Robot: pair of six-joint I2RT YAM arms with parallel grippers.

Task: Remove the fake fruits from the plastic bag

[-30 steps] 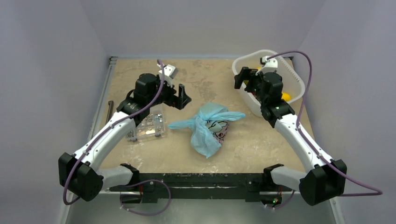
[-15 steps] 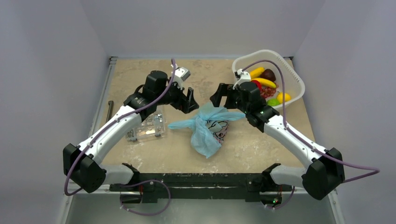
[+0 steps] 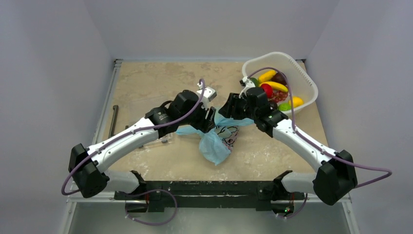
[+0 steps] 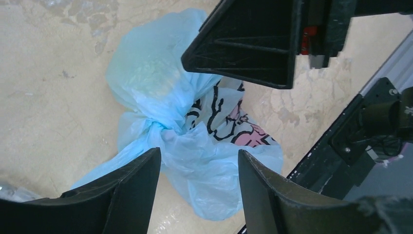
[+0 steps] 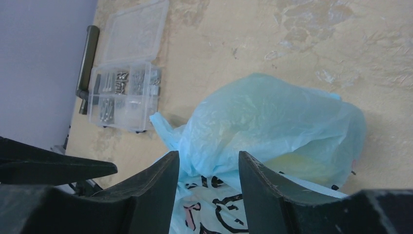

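Plastic bag (image 3: 216, 139), thin, crinkly and light blue with a pink-and-white cartoon print, lies on its side near the middle of the beige stone-patterned worktop (image 3: 146, 83). Its loop handles are tied in a knot (image 4: 156, 129). A pale yellow shape shows faintly through the film in the right wrist view. The left claw (image 4: 197, 153) hangs over the knot with its jaws partly open and nothing between them. The right claw (image 5: 207, 156) is just opposite, over the bulging far end of the bag, also partly open and holding nothing. Whether either one touches the film I cannot tell. Glossy fake fruits (image 3: 275, 90) in yellow, red and green lie in a white slotted plastic basket (image 3: 304, 73) at the far right. A clear flat box (image 5: 126, 95) of small metal parts sits left of the bag.
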